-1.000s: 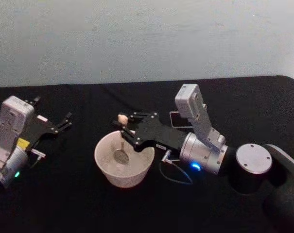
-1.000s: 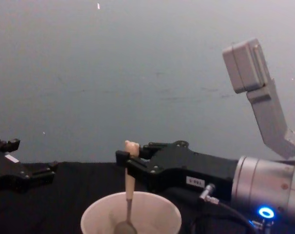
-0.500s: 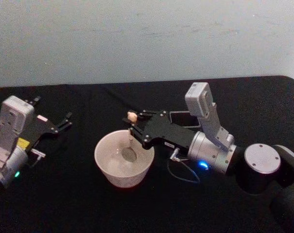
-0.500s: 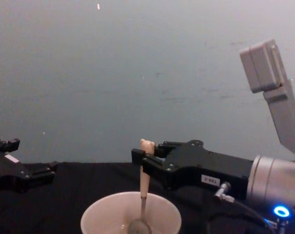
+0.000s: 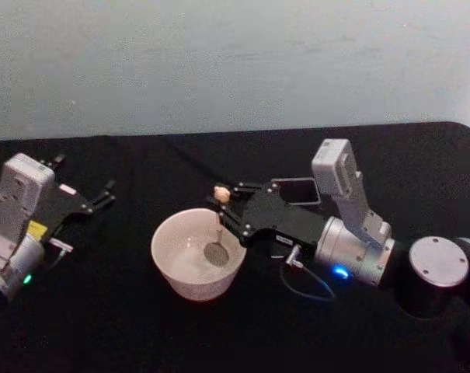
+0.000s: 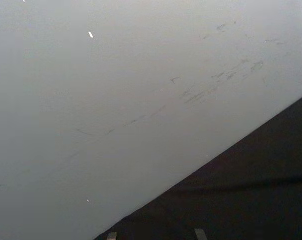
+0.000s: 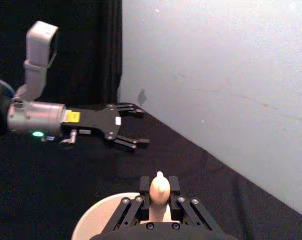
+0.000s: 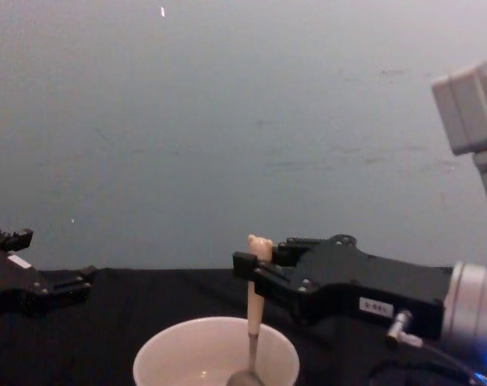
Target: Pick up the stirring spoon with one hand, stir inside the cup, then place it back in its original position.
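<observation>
The cream-white cup stands on the black table, in front of me and slightly left of centre. The stirring spoon stands nearly upright in it, its metal bowl down near the cup's right inner side and its beige bear-head top above the rim. My right gripper is shut on the spoon's handle just below the bear head; the cup, spoon and gripper show from the side in the chest view, and the bear head sits between the fingers in the right wrist view. My left gripper rests open at the table's left.
A dark grey square holder stands behind my right gripper. A cable hangs in a loop from the right wrist. The grey wall closes off the back of the table.
My right gripper has carried the spoon rightward across the cup, from its left-centre to its right side. The left arm has not moved.
</observation>
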Robot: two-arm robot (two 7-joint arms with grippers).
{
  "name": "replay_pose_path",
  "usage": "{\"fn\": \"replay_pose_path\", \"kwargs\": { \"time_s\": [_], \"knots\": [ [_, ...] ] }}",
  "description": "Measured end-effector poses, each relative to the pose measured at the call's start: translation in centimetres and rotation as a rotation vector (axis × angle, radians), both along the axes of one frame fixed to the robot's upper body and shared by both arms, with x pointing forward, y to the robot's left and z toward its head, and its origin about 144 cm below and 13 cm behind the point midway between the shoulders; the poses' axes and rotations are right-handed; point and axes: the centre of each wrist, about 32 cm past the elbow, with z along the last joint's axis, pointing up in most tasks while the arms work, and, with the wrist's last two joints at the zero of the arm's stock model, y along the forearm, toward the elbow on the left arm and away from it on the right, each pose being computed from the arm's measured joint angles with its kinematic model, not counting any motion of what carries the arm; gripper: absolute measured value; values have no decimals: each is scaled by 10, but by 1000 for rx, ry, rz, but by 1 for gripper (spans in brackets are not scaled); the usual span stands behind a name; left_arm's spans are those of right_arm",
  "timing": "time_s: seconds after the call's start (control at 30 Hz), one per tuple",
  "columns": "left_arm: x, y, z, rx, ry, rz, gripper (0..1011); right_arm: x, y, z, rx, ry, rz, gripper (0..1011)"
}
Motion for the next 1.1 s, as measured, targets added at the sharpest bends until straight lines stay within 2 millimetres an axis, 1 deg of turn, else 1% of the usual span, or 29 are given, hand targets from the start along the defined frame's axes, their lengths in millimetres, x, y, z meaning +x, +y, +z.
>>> {"fn": "replay_pose_path", "kwargs": {
  "time_s": [0.1,0.23,0.47,0.6,0.8,0.93,1.1],
  "knots": [
    [0,0,0,0,0,0,1001,-6,-3,1,-2,1,20,213],
    [0,0,0,0,0,0,1001,-13,-2,1,2,6,49,213],
    [0,0,0,0,0,0,1001,-18,10,2,20,13,86,213],
    [0,0,0,0,0,0,1001,-15,19,2,29,10,89,213],
    [0,0,0,0,0,0,1001,-4,33,2,30,-2,58,213],
    [0,0,0,0,0,0,1001,4,37,1,23,-10,33,213],
    [0,0,0,0,0,0,1001,10,35,0,17,-15,5,213]
  ]
}}
